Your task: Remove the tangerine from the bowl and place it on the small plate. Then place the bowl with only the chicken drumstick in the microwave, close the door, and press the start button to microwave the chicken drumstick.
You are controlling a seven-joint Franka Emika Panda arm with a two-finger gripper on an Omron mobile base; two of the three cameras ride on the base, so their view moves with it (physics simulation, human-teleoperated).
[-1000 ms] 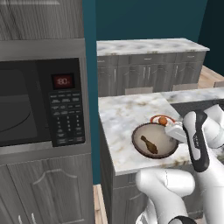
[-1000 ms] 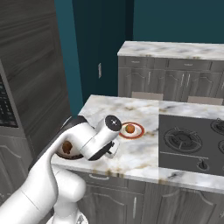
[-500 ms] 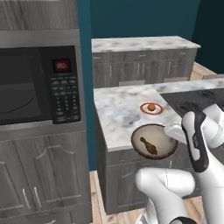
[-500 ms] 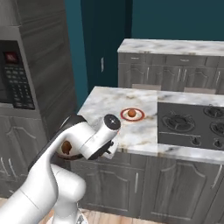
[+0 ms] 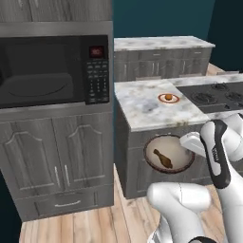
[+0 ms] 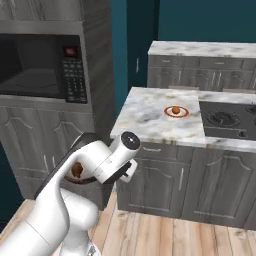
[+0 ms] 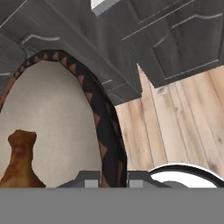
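Fruit: the small round bright-orange tangerine [image 5: 168, 98] sits on the small white plate with the red-orange rim [image 5: 161, 100], near the middle of the marbled grey-white counter [image 5: 142, 111]; that first step looks finished.
Bowl: the round shallow bowl, brown outside and cream inside [image 5: 168, 154], hangs in the air off the counter's front edge, in front of the grey cabinet doors [image 5: 133, 161], level enough to hold its load.
Drumstick: the small dark-brown chicken drumstick [image 5: 163, 159] lies alone inside the bowl.
Claw: the white arm's two-finger gripper [image 7: 113, 178] is clamped on the bowl's rim, one tip either side of the patterned brown edge.
Microwave: the large black built-in microwave [image 5: 54, 69] stands to the left, well apart from the bowl.
Door: its door appears already open, so it likely needs no opening first.
Left to do: bowl in, door closed, start button pressed on the black keypad [image 5: 97, 83].
Progress: judged roughly a third of the way.
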